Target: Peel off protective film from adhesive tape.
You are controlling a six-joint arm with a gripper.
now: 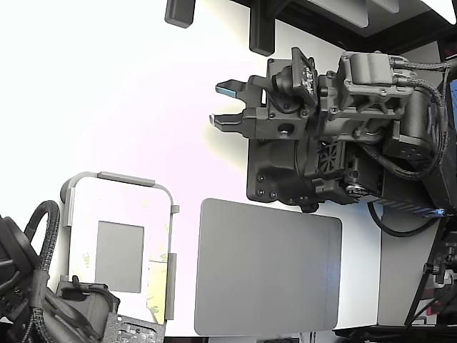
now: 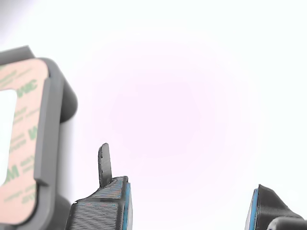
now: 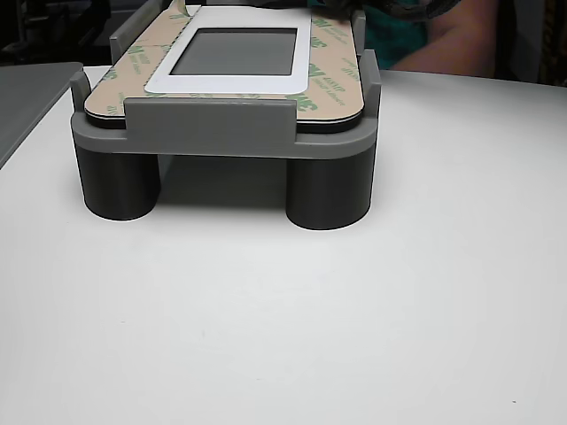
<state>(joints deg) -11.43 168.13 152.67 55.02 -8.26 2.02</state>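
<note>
Gripper [image 1: 223,105] high over the white table [image 1: 128,93], pointing toward the exterior view's left, jaws spread apart with nothing between them; blue-lined fingertips [image 2: 125,203] wide apart in the wrist view too. Well apart from the grey fixture [image 1: 118,179] at the exterior view's lower left. Protective film [image 1: 158,289] seated on the fixture's top along the edge toward the exterior view's right, near the large grey pad [image 1: 268,268]. Long axis of the strip running along that edge, up and down in the exterior view, parallel to the fixture's long sides. Pale liner with green printed marks framing a white plate and a small dark grey square [image 1: 120,256]. In the other view, fixture standing on round legs [image 3: 330,190], liner on top with its far left corner curling up. A second arm [image 1: 43,300] at the exterior view's lower left corner, beside the fixture.
</note>
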